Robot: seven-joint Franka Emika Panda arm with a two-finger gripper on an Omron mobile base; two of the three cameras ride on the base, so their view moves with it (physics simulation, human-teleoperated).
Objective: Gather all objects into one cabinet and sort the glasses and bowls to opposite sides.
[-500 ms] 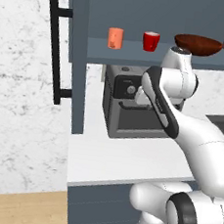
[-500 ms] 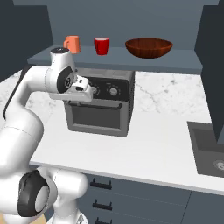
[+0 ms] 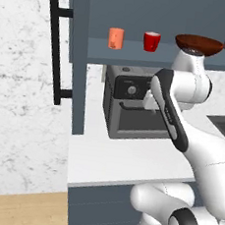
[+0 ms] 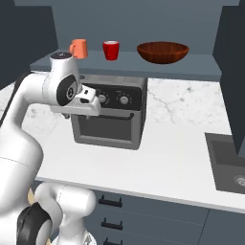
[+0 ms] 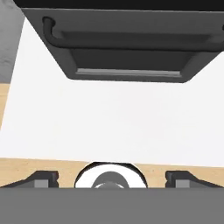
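— What's behind our white bench (image 4: 182, 143)?
— The open cabinet (image 3: 79, 56). On its shelf we see the orange tumbler (image 3: 115, 38), red cup (image 3: 151, 41) and brown bowl (image 3: 198, 43) in a row.
— And our fingers (image 5: 44, 178)?
— Spread wide, empty, above the bench before the toaster oven (image 4: 112, 112).

Two base views flanking the arm, facing the cabinet (image 3: 155, 55) shelf; hand view looking down onto white counter (image 5: 109, 127).

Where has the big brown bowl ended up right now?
The brown bowl sits on the cabinet shelf, right of the red cup and above the toaster oven in the right base view.
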